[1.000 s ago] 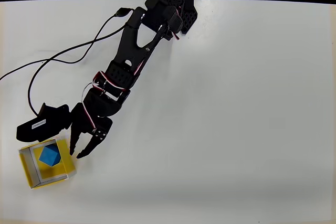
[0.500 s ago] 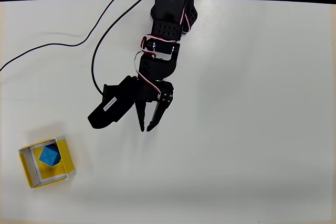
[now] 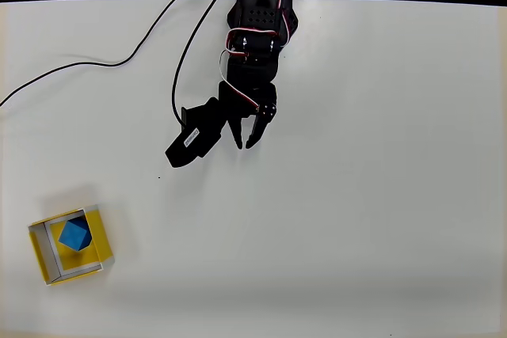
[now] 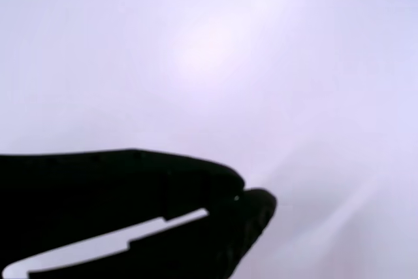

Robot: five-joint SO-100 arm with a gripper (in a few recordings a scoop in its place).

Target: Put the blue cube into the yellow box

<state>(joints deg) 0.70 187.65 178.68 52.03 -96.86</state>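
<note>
The blue cube [image 3: 74, 234] lies inside the yellow box [image 3: 99, 237] at the lower left of the overhead view, turned at an angle to the box's white-edged walls. My black gripper [image 3: 245, 146] hangs over bare white table near the top centre, far up and to the right of the box. It holds nothing. In the wrist view the gripper [image 4: 243, 195] shows dark fingers whose tips meet, with only a thin slit between them further back.
A black cable [image 3: 119, 61] runs across the upper left of the table from the arm's base. The table's far edge [image 3: 396, 1] borders a dark strip at the top. White tabletop spreads to the right and along the bottom.
The arm has drawn back from beside the yellow box, up and to the right toward its base. The fingers have come together. The cube stays in the box.
</note>
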